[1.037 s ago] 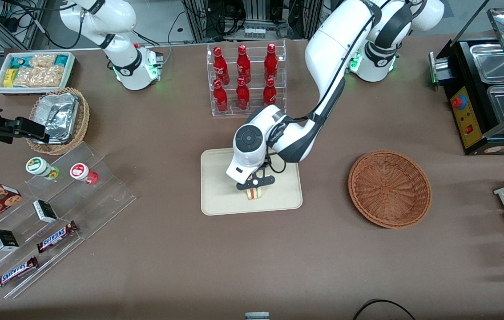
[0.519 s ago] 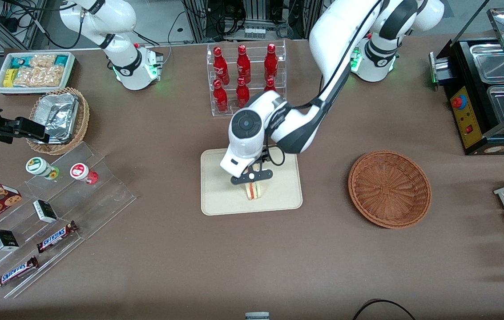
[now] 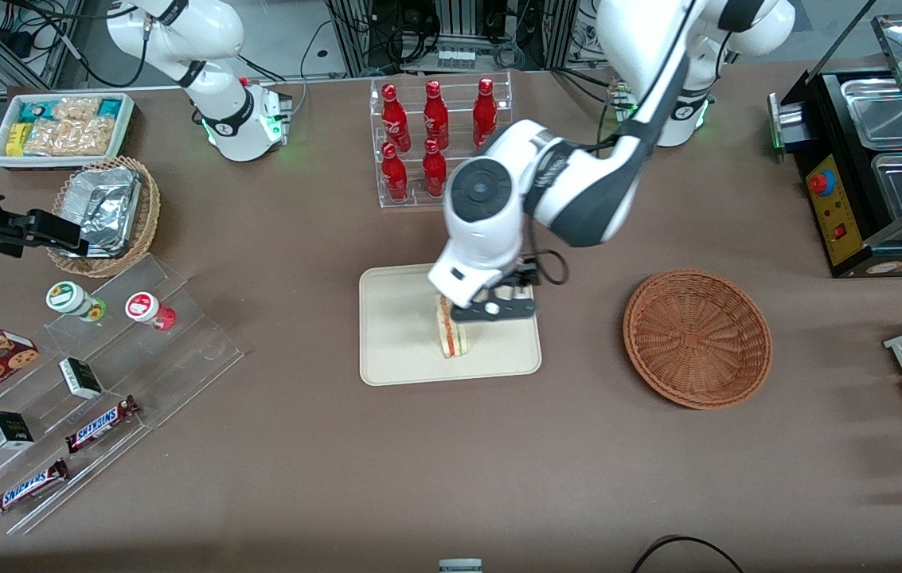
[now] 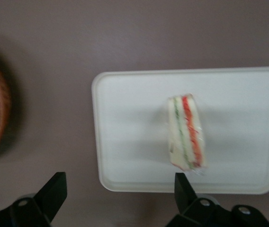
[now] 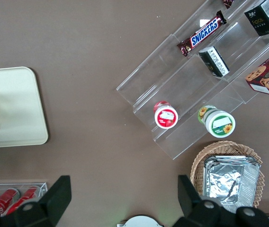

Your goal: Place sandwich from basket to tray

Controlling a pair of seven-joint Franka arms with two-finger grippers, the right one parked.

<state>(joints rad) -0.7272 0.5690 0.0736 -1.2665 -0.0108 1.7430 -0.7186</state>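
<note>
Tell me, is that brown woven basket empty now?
Empty: the basket shows only bare wicker. The sandwich lies on the tray, the open end effector above it.

A wide brown surface (image 3: 299,446) fills nearly the whole front view, matte and evenly lit, with soft shadows under whatever stands on it. Past its edge farthest from the front camera lies a pale grey floor (image 3: 299,36) strewn with black cables (image 3: 68,56), and a metal equipment frame (image 3: 458,32) stands there near the middle. Green indicator lights glow at the arm bases.
</note>
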